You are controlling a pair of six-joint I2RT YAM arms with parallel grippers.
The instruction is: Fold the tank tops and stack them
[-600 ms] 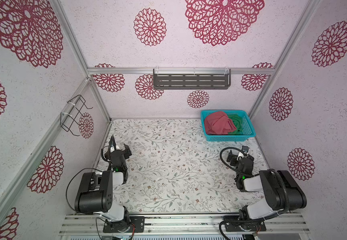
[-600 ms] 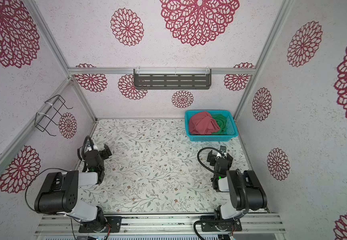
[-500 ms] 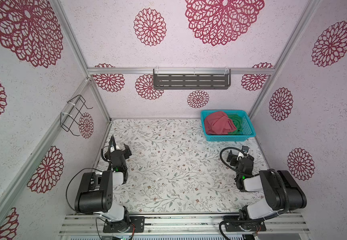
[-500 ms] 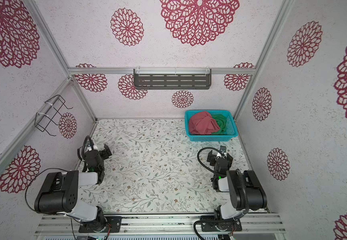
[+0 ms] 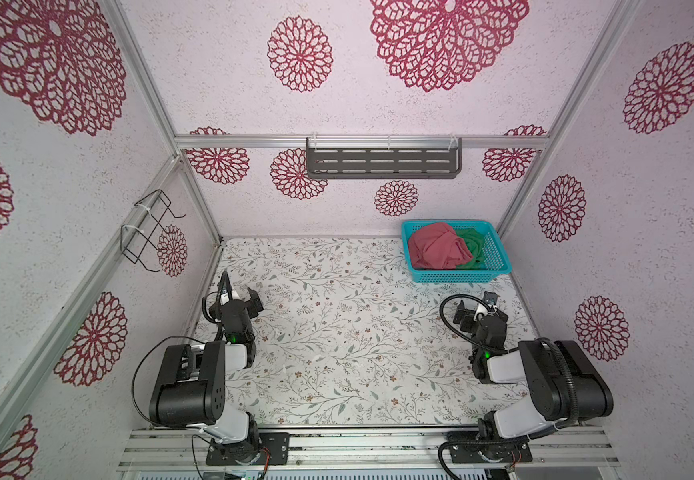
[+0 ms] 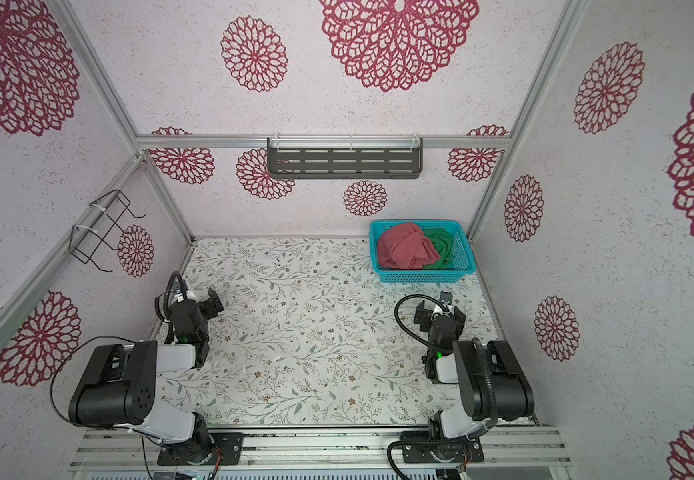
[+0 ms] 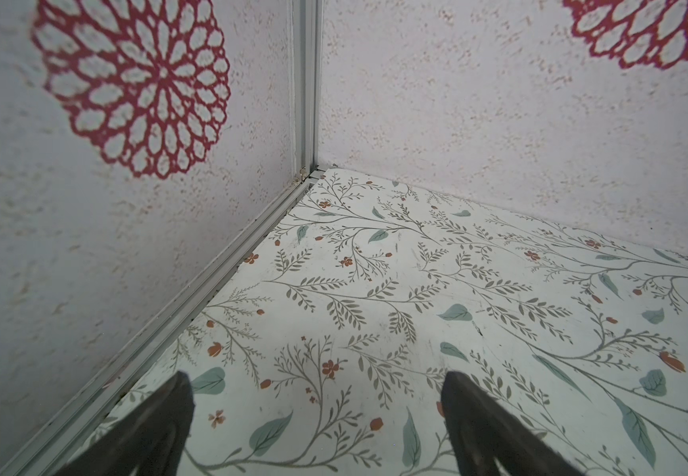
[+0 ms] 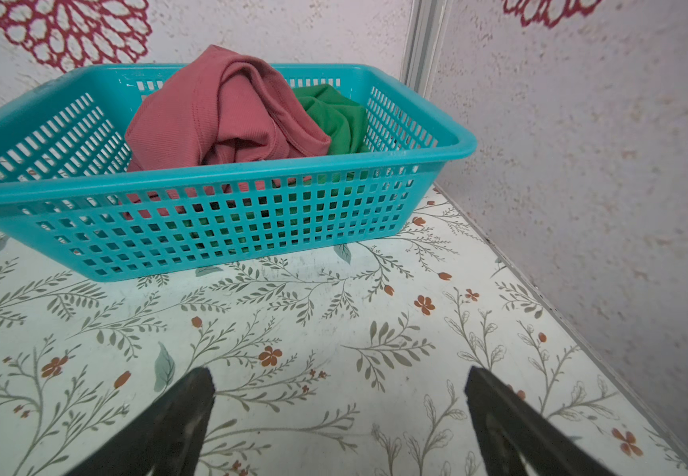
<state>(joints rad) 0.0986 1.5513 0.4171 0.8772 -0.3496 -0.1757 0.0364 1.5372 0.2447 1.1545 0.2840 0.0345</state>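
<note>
Basket [image 5: 453, 276] at 1 o'clock corner of table [image 5: 337, 332].
Pink tank top [image 5: 436, 247] is heaped inside, overlapping green tank top [image 5: 473, 243] at its 3 o'clock; left claw [image 7: 315, 381] and right claw [image 8: 340, 373] are held open, empty.

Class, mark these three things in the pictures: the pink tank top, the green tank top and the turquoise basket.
pink tank top [image 8: 218, 119], right wrist view, on its bunched ribbed middle.
green tank top [image 8: 340, 121], right wrist view, on the crumpled part beside the pink one.
basket [image 8: 227, 175], right wrist view, on its near rim.

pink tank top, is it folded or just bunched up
Bunched up, not folded: the pink tank top lies in a crumpled heap inside the basket, partly over the green tank top.
</note>
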